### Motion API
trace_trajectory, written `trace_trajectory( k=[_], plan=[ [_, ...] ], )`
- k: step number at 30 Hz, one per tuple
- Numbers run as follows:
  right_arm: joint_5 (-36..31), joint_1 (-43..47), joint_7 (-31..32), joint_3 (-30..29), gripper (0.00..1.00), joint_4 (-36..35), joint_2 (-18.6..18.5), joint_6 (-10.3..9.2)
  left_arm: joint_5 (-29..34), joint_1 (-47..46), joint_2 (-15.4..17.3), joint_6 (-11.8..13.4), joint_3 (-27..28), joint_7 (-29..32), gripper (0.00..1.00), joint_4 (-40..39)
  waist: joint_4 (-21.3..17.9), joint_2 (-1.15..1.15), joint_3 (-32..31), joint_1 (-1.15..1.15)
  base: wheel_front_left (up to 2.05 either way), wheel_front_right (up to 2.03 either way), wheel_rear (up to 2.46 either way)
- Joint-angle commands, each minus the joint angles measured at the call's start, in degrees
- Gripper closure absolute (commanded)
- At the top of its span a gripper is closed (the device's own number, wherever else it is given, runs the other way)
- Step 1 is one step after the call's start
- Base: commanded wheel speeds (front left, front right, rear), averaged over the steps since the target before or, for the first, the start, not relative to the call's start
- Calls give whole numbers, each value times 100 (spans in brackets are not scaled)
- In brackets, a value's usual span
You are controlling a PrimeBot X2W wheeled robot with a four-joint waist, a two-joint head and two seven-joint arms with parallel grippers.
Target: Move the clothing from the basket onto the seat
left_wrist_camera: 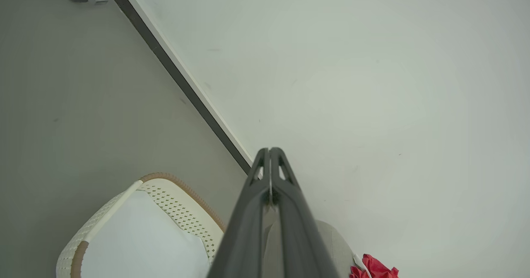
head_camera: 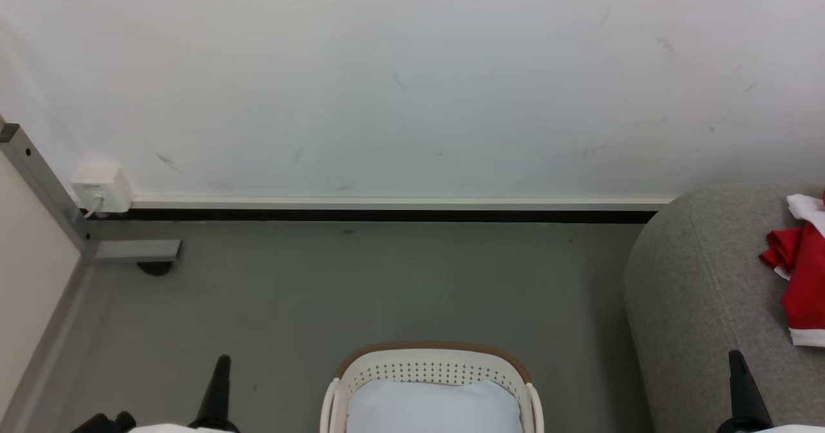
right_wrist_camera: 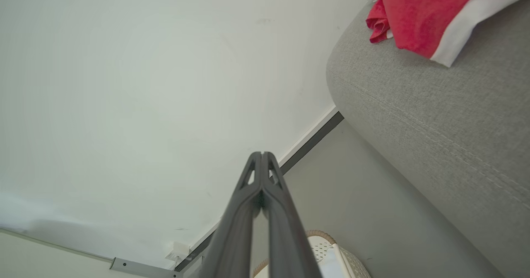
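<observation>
The job looks almost done, or fully done. The red and white clothes (head_camera: 805, 278) lie on top of the seat (head_camera: 702, 304), at the right side of the head view. The basket (head_camera: 432, 372) stands on the floor right in front of the robot, between its two arms. The part of the basket that shows has a pale sheet (head_camera: 432, 407) in it and nothing red. The near end of the basket is cut off at the bottom of the view, so I cannot tell if something small lies there.

The left fingers (head_camera: 221, 372) are pressed tight together and hold nothing. They point up, to the left of the basket, and do not touch it. The right fingers (head_camera: 738, 368) are pressed together too, and they are bare. They stand beside the seat and do not touch it. They are well apart from the clothes. From the right wrist, the clothes sit high up on the seat, off to the right of the fingertips.

I think the next move is a check. The robot should bend down and look into the whole basket. If a piece is in there, the fingers must open first and go down into the basket. Then they must pinch the cloth, not the sheet, and carry it to the seat. If not, the arms can rest.
</observation>
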Motion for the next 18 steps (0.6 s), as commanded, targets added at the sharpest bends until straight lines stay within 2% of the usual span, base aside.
trace_trajectory(
  k=[1, 18],
  plan=[
    [204, -147, 43, -18, 100, -82, -67, -5, -173, -121, 21, -37, 51, 40, 100, -75, -5, 0, 3, 0, 0, 0, 0],
    [1267, -256, 297, -51, 100, -125, -77, -7, -1098, -224, 10, -115, 203, 301, 100, -103, -57, 0, 32, 0, 0, 0, 0]
  ],
)
